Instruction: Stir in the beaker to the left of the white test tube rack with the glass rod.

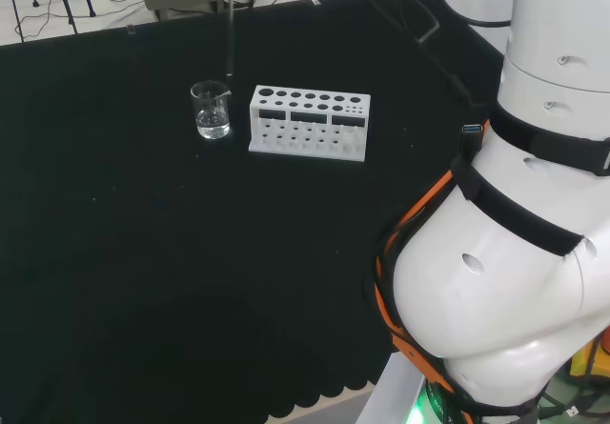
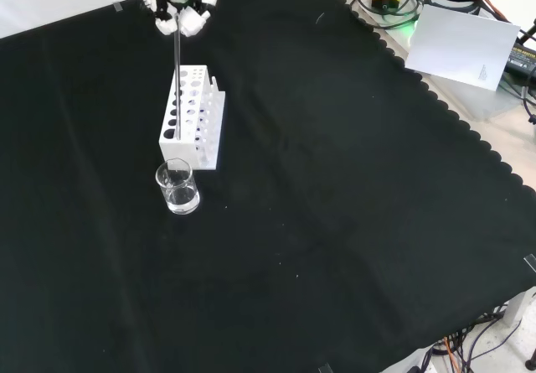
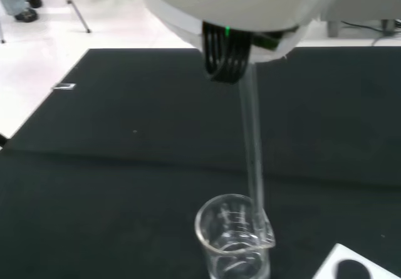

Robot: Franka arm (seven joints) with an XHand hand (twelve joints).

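Above the beaker, my robot hand pinches the glass rod at its top: light, stiff, slippery, brittle.

A lab: beaker, test tube rack, black-clothed bench.

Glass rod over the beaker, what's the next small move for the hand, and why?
Probably lower the hand straight down. It holds the glass rod upright above the beaker, beside the white rack. In the wrist view the rod's tip looks to be at the rim, above the clear liquid, so stirring can't start yet.
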